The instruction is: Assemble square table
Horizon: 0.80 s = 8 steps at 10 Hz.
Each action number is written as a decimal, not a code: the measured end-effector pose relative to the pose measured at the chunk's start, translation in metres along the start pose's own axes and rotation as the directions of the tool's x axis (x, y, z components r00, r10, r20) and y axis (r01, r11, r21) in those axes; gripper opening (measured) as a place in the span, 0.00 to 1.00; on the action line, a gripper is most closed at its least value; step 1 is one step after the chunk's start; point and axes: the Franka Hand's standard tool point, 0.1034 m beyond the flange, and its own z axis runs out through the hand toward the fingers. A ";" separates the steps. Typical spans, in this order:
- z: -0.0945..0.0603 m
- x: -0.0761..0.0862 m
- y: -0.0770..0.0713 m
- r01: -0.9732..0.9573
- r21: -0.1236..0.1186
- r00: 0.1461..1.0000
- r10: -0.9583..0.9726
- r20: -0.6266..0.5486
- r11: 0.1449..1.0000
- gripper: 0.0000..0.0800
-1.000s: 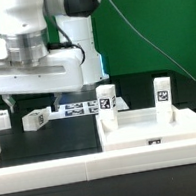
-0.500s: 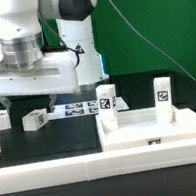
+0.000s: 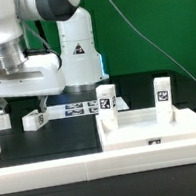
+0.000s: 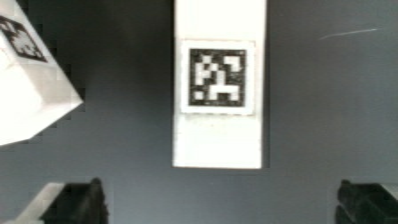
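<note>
Black surface [image 3: 61, 136], green backdrop. At exterior view's left, gripper [image 3: 24, 100] held above lying leg [image 4: 221, 85], fingers [image 4: 71, 205] spread wide. 2nd leg [image 4: 32, 80] close by could be clipped if descent is off-centre.

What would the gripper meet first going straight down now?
Likely the small white plastic block leg with a black-and-white tag, lying on the black table in line with the open gripper; depth is unclear.

white arm [image 3: 70, 44] low at the exterior view's left, gripper [image 3: 24, 101] downward, jaws wide apart
</note>
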 end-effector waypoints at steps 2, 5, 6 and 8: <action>0.001 0.000 -0.001 0.001 0.001 1.000 -0.001 0.017 1.000 0.81; 0.005 -0.002 0.001 -0.016 0.032 0.972 0.008 0.233 0.999 0.81; 0.008 -0.004 0.001 -0.017 0.033 0.961 0.007 0.277 0.999 0.81; 0.013 -0.012 0.001 -0.028 0.039 0.895 0.008 0.445 0.999 0.81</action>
